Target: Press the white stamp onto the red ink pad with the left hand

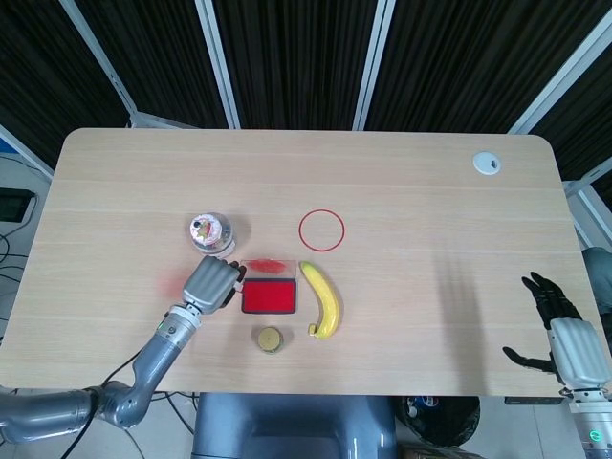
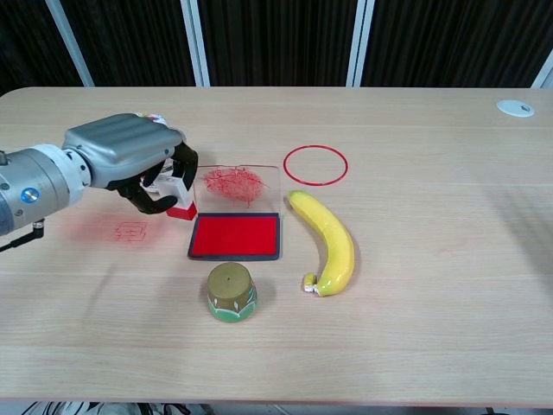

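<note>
My left hand (image 2: 130, 160) (image 1: 212, 283) grips the white stamp (image 2: 180, 195), whose red base shows below the fingers. It is lifted off the table, just left of the red ink pad (image 2: 235, 236) (image 1: 269, 295). In the head view the hand hides the stamp. The pad's clear lid (image 2: 238, 186) with red smears lies behind the pad. My right hand (image 1: 559, 325) hangs off the table's right front edge, fingers spread and holding nothing.
A red stamp print (image 2: 130, 231) marks the table left of the pad. A jar (image 1: 212, 233) stands behind my left hand. A small green-gold pot (image 2: 231, 292), a banana (image 2: 327, 239) and a red ring (image 2: 315, 164) lie around the pad.
</note>
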You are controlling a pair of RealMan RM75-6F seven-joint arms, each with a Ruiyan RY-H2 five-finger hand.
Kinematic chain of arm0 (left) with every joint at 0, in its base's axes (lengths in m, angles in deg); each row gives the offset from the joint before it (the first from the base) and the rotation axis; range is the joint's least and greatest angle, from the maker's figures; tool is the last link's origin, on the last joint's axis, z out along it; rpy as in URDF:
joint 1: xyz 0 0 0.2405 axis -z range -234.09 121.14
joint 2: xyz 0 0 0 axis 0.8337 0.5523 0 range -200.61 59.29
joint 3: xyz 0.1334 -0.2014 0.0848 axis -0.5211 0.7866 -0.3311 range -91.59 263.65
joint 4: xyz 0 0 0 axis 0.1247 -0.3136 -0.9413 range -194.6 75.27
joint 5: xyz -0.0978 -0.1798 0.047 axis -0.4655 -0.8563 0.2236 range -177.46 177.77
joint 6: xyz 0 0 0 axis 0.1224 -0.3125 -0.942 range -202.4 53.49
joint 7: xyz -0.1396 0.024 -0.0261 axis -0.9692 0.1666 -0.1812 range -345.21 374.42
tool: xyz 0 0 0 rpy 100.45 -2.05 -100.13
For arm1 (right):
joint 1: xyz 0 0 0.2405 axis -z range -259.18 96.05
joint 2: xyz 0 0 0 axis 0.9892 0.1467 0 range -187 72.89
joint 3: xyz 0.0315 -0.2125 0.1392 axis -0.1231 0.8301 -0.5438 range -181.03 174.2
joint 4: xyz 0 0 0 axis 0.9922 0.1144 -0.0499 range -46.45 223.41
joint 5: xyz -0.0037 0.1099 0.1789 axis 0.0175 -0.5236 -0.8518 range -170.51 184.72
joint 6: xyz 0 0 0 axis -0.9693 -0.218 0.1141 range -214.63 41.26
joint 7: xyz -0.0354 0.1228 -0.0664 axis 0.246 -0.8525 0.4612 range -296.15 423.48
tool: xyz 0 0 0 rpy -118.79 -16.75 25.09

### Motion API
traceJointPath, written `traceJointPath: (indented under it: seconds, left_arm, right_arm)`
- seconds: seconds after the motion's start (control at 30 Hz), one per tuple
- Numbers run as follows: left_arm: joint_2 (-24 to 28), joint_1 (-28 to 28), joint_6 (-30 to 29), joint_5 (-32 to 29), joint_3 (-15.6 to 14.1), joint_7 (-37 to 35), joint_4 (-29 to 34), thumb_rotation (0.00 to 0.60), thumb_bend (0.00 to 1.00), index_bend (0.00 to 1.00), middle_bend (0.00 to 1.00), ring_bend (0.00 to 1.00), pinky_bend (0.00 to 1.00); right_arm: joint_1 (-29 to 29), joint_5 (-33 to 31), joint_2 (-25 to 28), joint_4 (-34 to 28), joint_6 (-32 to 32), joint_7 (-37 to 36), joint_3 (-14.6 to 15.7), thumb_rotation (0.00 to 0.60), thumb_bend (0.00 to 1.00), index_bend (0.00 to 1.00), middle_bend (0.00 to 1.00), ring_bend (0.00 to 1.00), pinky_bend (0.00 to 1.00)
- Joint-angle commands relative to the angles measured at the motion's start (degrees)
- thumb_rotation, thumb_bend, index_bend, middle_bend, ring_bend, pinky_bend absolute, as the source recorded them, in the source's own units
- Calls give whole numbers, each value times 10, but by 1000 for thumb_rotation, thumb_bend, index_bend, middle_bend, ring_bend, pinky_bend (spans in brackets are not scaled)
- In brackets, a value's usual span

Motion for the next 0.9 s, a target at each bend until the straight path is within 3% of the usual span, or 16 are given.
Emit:
traceJointPath:
  seconds: [0.03,0.3,0.9]
  left_arm:
    - [-21,15,-6,-31,11,40,8,600,526,723,718,575,632]
    - [-57,40,-9,-72,18,99,1,600,526,728,724,577,633]
    - [-106,73,-13,-122,19,141,-32,600,526,739,735,591,643]
  right_arm:
    - [0,-1,0,0,0,-1,0,600,83,0,0,0,177]
    - [-1,-1,0,1,1,-1,0,600,82,0,0,0,177]
    - [-1,0,0,1,2,-3,0,600,83,0,0,0,177]
